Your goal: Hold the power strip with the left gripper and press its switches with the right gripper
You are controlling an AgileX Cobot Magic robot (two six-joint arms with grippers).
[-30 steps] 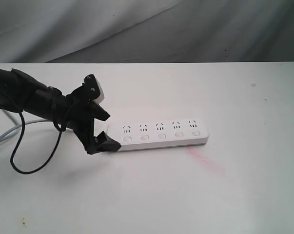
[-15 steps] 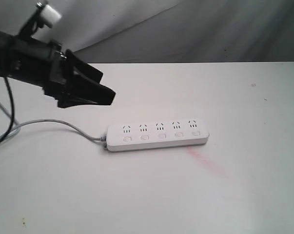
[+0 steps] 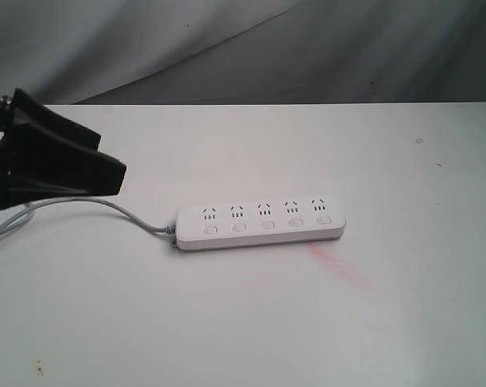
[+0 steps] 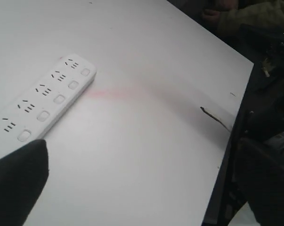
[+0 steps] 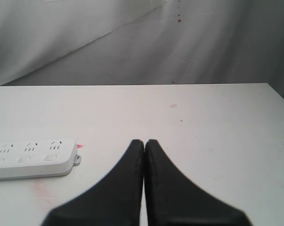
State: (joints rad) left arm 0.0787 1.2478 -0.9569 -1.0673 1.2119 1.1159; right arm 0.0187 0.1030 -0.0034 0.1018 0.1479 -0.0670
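The white power strip (image 3: 259, 223) lies flat on the white table (image 3: 243, 322), nothing touching it. Its grey-white cord (image 3: 81, 201) runs off to the left. Its switches (image 3: 267, 225) form a row along the near side, also seen in the left wrist view (image 4: 59, 99). My left gripper (image 3: 110, 159) hovers at the far left, above the cord and well clear of the strip, open and empty; both fingers show in its wrist view. My right gripper (image 5: 144, 142) is out of the exterior view. It is shut and empty, with the strip's end (image 5: 33, 160) off to one side.
A faint pink smear (image 3: 339, 264) marks the table just in front of the strip's right end. Grey cloth (image 3: 307, 48) hangs behind the table. The table's edge (image 4: 236, 122) drops off to dark clutter in the left wrist view.
My left gripper, open around the strip's left end a second ago, rose and pulled back to the left edge. The strip stayed in place.
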